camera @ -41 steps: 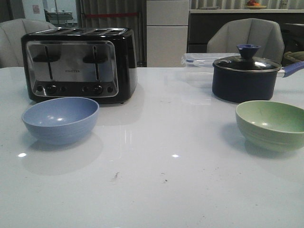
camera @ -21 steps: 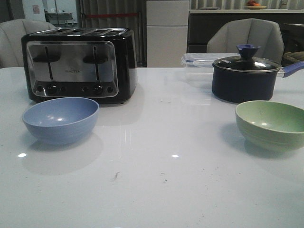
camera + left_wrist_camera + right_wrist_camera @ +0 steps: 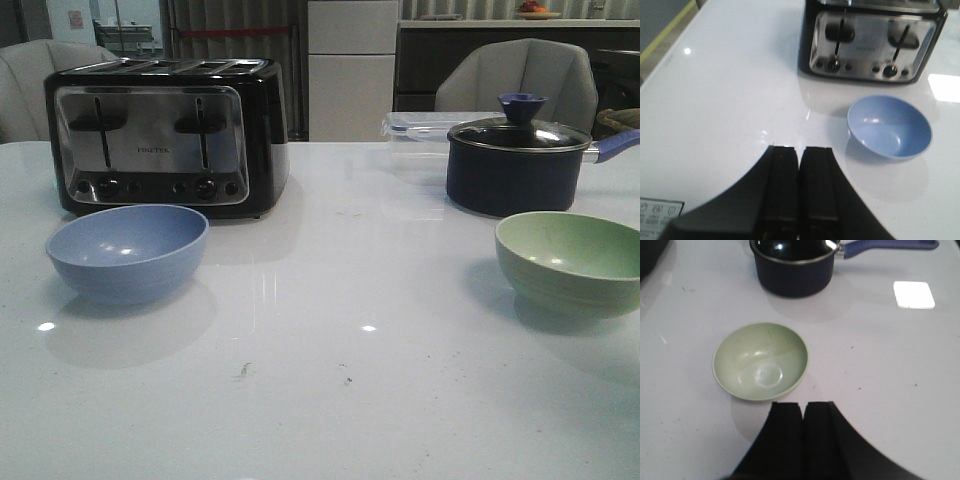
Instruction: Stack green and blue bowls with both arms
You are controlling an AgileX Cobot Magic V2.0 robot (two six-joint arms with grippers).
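Observation:
The periwinkle blue bowl stands upright and empty on the white table at the front left, before the toaster; it also shows in the left wrist view. The pale green bowl stands upright and empty at the right, before the navy pot; it also shows in the right wrist view. My left gripper is shut and empty, above the table, short of the blue bowl. My right gripper is shut and empty, well above the table, short of the green bowl. Neither arm shows in the front view.
A black and steel toaster stands at the back left. A dark navy pot with a glass lid and blue handle stands at the back right, a clear plastic box behind it. Chairs stand beyond the table's far edge.

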